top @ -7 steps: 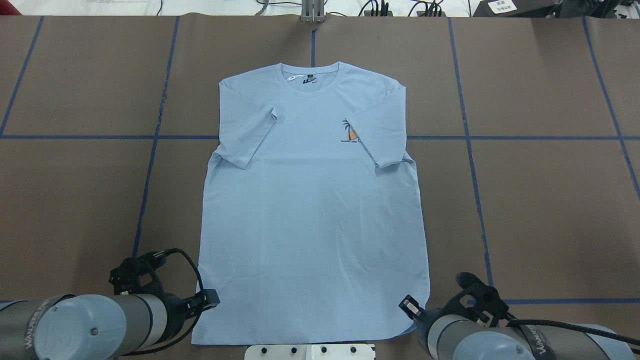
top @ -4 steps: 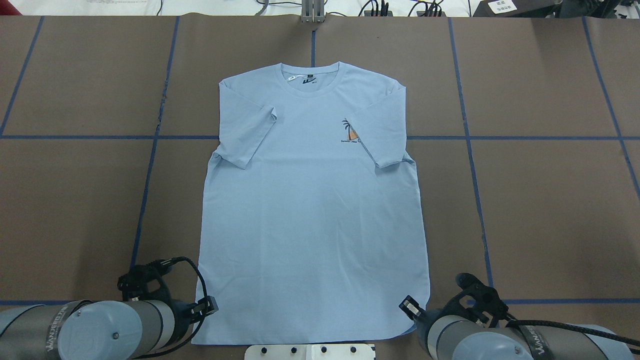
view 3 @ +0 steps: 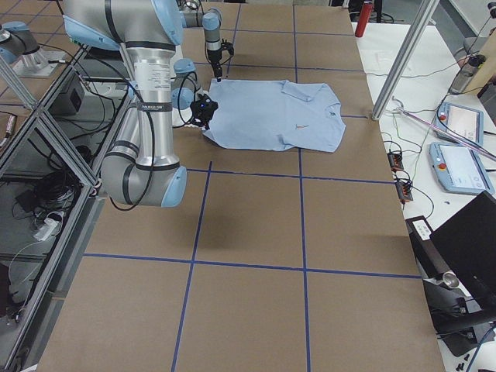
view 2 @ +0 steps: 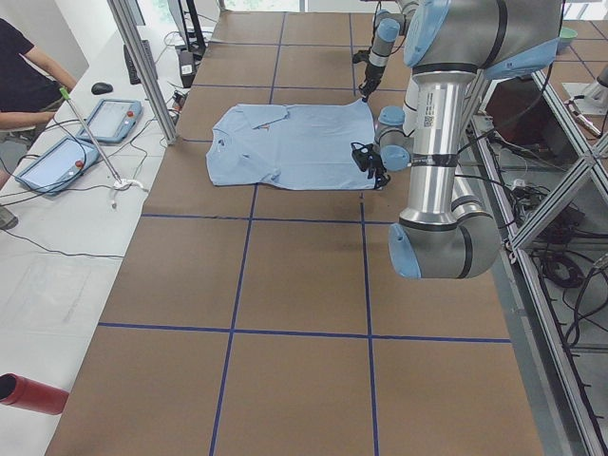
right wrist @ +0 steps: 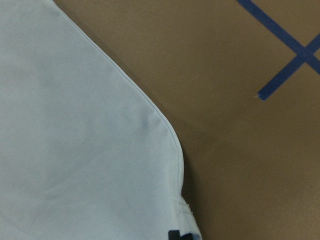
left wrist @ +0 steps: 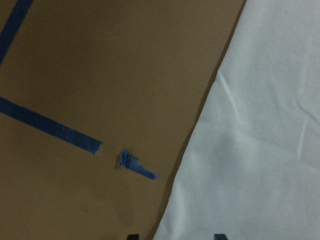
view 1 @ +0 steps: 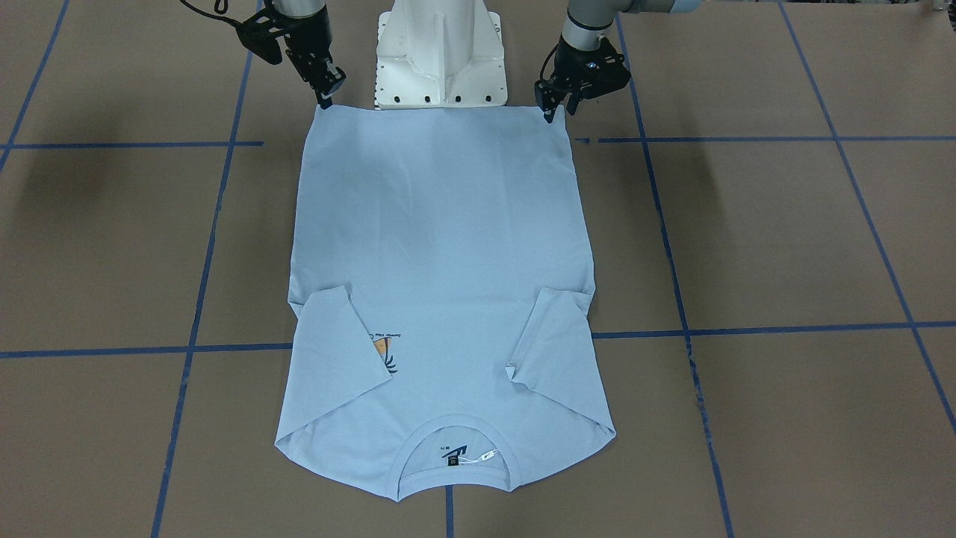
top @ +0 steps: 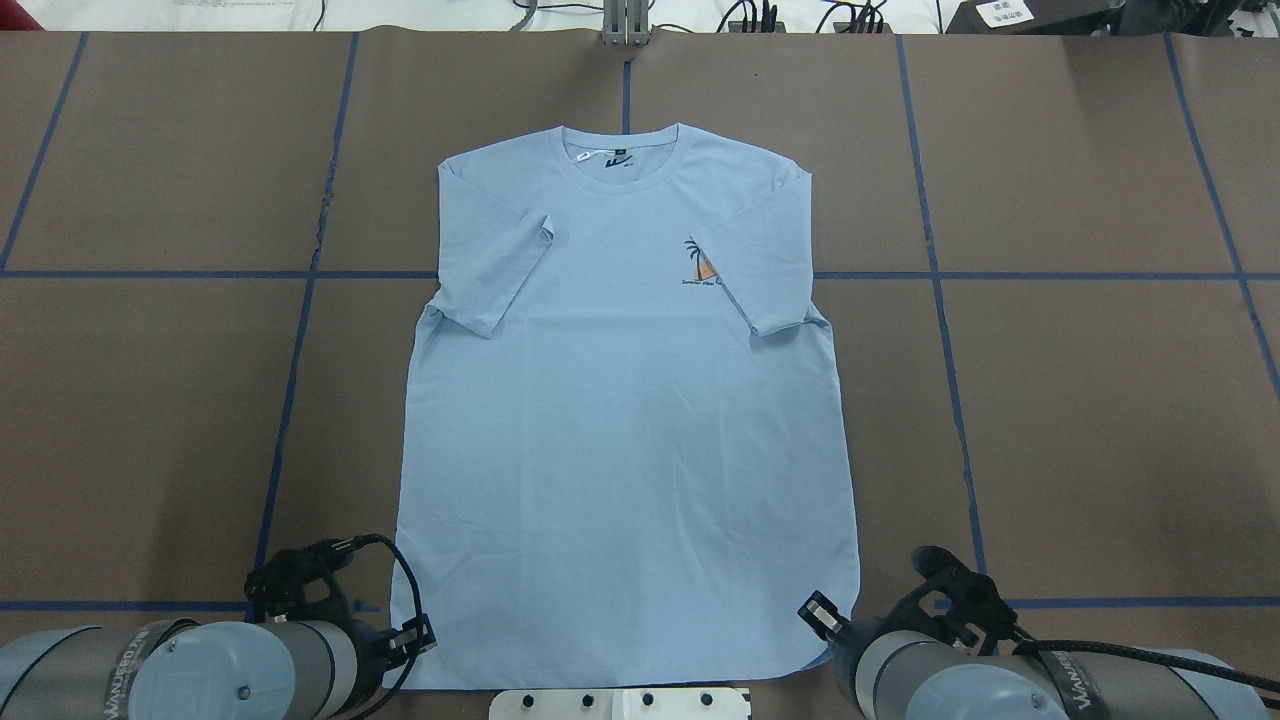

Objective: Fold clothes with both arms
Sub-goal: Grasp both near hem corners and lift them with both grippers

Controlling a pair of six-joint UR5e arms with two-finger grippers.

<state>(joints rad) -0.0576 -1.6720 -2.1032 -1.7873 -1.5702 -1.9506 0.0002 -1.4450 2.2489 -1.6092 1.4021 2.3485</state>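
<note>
The light blue T-shirt (top: 625, 420) lies flat on the brown table, collar at the far end, both sleeves folded inward, and the palm-tree print (top: 700, 265) partly covered. My left gripper (view 1: 559, 113) hangs open at the hem's left corner. In the left wrist view its two fingertips (left wrist: 132, 236) straddle the shirt's side edge (left wrist: 200, 150). My right gripper (view 1: 326, 99) is shut on the hem's right corner. The cloth (right wrist: 75, 125) puckers at its tips (right wrist: 175, 235). In the overhead view both wrists hide the fingers.
The white pedestal (view 1: 441, 52) stands right behind the hem, between the two arms. Blue tape lines (top: 300, 330) cross the brown table on both sides. In the exterior left view a person (view 2: 19, 66) sits at a side bench with tablets (view 2: 104, 119).
My left arm has lowered a little and shifted slightly at the hem's left corner. The right arm and the shirt have not moved.
</note>
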